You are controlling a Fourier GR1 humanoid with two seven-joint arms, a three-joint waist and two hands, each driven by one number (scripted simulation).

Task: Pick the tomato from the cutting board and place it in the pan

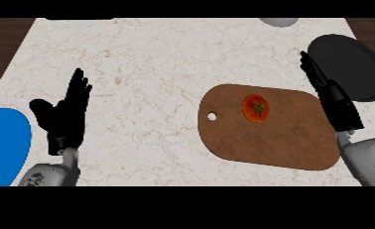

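Note:
A red tomato (256, 108) with a green stem lies on the brown cutting board (293, 139), toward its upper middle. The dark pan (348, 62) sits at the counter's right edge, just beyond the board. My right hand (331, 94) stands edge-on with straight fingers between the board's right end and the pan, a short way right of the tomato and holding nothing. Far to the left, my left hand (64, 113) rests open, fingers up, away from the board.
A blue plate (13, 143) shows at the left edge beside my left hand. A grey round object (279, 22) lies at the counter's far edge. The pale marble counter (147, 74) spreads between the hands.

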